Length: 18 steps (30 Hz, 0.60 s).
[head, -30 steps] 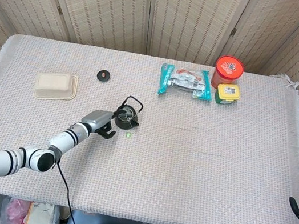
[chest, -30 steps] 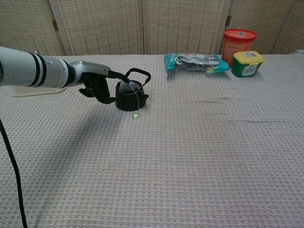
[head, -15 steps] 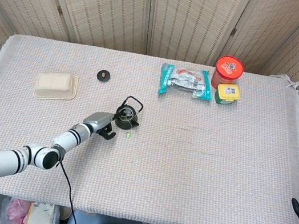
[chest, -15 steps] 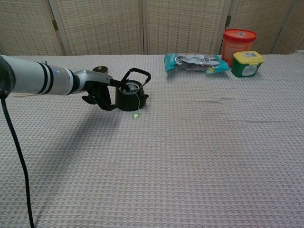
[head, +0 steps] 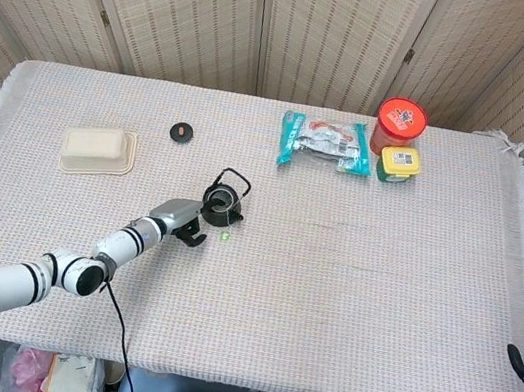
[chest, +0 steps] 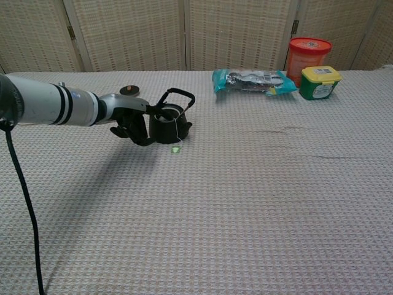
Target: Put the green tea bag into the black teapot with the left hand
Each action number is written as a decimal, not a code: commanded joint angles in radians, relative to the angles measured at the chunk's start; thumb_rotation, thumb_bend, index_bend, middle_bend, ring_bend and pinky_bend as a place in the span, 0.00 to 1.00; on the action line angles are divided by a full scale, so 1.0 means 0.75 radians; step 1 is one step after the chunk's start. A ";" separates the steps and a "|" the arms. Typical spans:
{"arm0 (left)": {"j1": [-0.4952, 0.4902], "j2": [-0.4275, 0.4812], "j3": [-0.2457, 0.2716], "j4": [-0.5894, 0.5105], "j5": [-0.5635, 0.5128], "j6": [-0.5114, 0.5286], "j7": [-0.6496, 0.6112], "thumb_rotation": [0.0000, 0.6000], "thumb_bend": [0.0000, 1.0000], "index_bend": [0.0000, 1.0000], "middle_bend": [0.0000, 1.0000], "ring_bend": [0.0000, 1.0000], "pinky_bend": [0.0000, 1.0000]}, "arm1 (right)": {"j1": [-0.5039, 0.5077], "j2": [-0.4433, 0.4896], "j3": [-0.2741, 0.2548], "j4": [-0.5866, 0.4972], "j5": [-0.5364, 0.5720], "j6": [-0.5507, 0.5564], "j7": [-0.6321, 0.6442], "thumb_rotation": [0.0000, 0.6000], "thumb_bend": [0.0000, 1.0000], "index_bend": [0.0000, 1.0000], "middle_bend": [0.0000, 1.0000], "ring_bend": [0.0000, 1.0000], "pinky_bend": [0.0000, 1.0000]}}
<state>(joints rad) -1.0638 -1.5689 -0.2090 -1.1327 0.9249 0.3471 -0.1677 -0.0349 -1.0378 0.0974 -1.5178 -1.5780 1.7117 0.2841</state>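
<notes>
Since the earlier frames the left arm (chest: 55,107) has dropped lower, and the left hand (chest: 132,123) still sits beside the teapot (chest: 167,124). Largest on the table (head: 345,302) is that arm, reaching in from the left front corner. Its hand lies just left of the pot, fingers curled downward and one finger pointing at the rim; whether it pinches the string cannot be told from either view. The right hand shows only at the right edge of the head view.

The pot stands upright in the left half of the table, lid off, handle raised. The tea bag itself seems to be inside, though the opening is too dark to confirm. A thin string runs over the pot's rim to the green tag (chest: 176,148), which lies on the cloth just in front of the pot.

Judged from this, the drop is nearly done. A good finish means letting the fingers spread gently, then drawing the hand away sideways without snagging the string or nudging the light pot.
</notes>
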 commanded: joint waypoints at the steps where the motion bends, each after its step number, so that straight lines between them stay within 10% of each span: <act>1: 0.004 -0.001 -0.007 0.001 0.017 -0.010 -0.016 1.00 0.51 0.00 1.00 1.00 1.00 | -0.001 -0.001 0.001 -0.001 0.001 0.002 -0.002 1.00 0.19 0.00 0.00 0.00 0.00; 11: 0.058 0.076 -0.098 -0.143 0.115 0.105 -0.092 1.00 0.51 0.00 1.00 1.00 1.00 | 0.009 0.003 -0.005 -0.002 -0.009 -0.017 -0.004 1.00 0.19 0.00 0.00 0.00 0.00; 18: 0.168 0.390 -0.143 -0.553 0.169 0.334 -0.019 1.00 0.51 0.00 1.00 0.98 1.00 | -0.027 0.005 -0.026 0.025 -0.068 0.068 0.054 1.00 0.20 0.00 0.00 0.00 0.00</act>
<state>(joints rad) -0.9883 -1.3963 -0.2972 -1.4093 1.0262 0.5065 -0.2162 -0.0489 -1.0348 0.0818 -1.5050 -1.6212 1.7544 0.3154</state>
